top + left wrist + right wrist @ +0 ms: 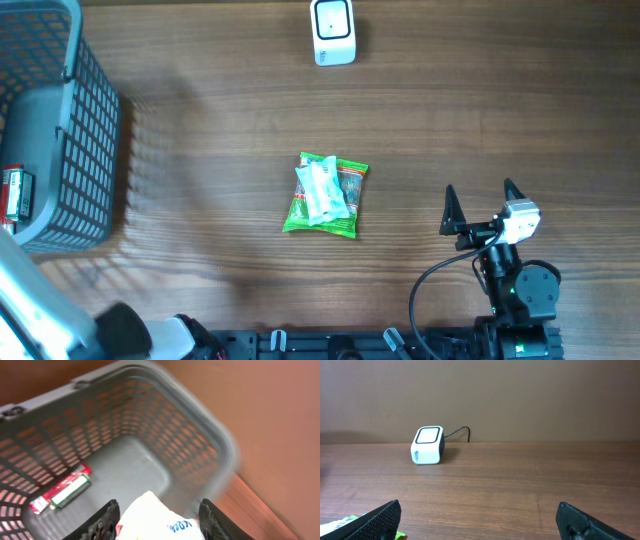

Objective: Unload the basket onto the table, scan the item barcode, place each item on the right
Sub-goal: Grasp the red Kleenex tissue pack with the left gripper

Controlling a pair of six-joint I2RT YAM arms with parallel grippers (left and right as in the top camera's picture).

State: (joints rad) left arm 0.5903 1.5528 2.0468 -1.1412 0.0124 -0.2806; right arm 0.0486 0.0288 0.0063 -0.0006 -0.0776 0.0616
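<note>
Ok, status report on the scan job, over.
Left tool gripping white packet over basket. Right tool open, empty. Green packet mid-table, scanner unobstructed.

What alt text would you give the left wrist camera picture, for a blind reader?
The left gripper holds a pale packet over a grey mesh basket. A red and green packet lies on the basket's floor. The picture is blurred.

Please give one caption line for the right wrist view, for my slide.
Open right gripper faces the white scanner across the wooden table; green packet edge at lower left.
</note>
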